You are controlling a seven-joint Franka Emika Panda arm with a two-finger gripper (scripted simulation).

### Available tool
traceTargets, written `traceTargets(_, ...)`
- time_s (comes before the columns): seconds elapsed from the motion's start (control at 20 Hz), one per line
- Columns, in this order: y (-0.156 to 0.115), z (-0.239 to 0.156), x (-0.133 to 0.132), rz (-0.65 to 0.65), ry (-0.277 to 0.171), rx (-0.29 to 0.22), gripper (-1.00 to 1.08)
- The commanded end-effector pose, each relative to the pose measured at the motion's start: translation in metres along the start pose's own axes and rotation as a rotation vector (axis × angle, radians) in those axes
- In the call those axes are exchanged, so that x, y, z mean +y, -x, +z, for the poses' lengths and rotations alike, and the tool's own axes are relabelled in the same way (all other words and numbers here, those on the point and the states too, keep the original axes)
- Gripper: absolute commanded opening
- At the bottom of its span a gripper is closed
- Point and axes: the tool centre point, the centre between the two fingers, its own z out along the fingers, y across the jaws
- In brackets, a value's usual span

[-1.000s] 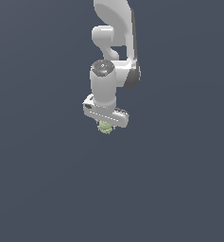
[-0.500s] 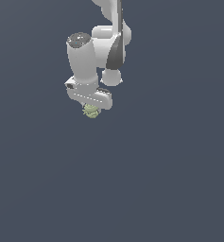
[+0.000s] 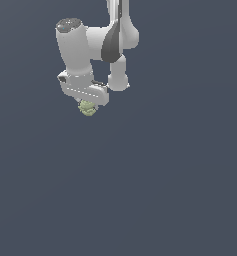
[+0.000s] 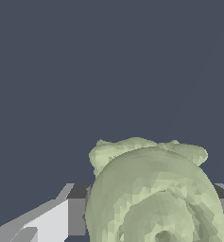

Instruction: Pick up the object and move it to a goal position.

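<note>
The object [image 3: 87, 108] is a small pale yellow-green lump that hangs just under the white arm's hand, above the dark grey floor. My gripper [image 3: 88, 106] is shut on it, and the hand hides most of the fingers in the exterior view. In the wrist view the object [image 4: 153, 194] fills the lower middle as a lumpy green mass with a round ring-like mark. It sits between two grey fingers [image 4: 75, 215], one on each side, with the pads pressed to it.
A plain dark grey floor [image 3: 155, 185] spreads all around. The white arm [image 3: 115, 40] rises behind the hand toward the top of the exterior view.
The arm has carried the object up and toward the exterior view's left over the last second. The grip on the object has stayed the same.
</note>
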Motion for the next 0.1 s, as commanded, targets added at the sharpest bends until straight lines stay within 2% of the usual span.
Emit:
traceTargets(0.0,0.0009,-0.0031,0.0041,-0.001,0.001,0.0,-1.0)
traceTargets(0.05,0.0009,-0.0033,0.0044,-0.001,0.001,0.0,-1.0)
